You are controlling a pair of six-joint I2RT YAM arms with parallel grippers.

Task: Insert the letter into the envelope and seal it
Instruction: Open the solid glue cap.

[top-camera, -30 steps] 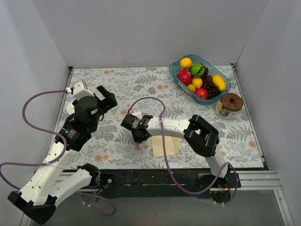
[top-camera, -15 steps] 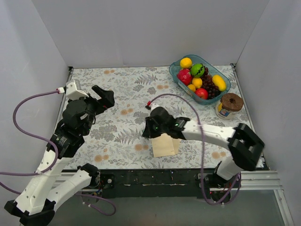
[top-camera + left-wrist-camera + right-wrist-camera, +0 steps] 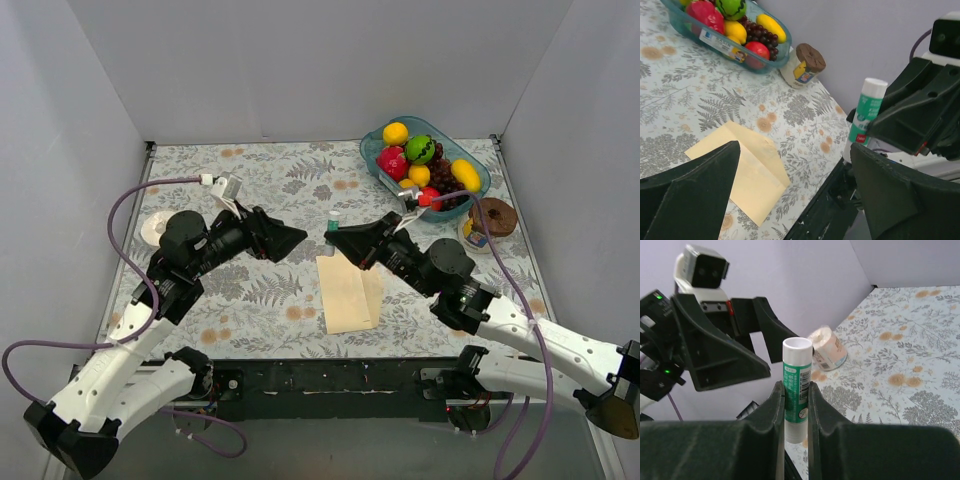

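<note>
Black left pincer (image 3: pixel 290 238) has swung in to centre, jaws wide apart, nothing in them. Just right of it, the right pincer (image 3: pixel 343 237) is up off the surface (image 3: pixel 250 175) now, clamped on the upright glue stick (image 3: pixel 798 385). The envelope (image 3: pixel 348 292) lies flat near the front edge. No letter shows apart from it, so it's likely tucked inside. Sealing comes next, with the cap probably the left's job.

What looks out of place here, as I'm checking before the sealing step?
Nothing stands out: the envelope lies flat, the jar stands upright, and the right gripper holds a capped glue stick.
</note>
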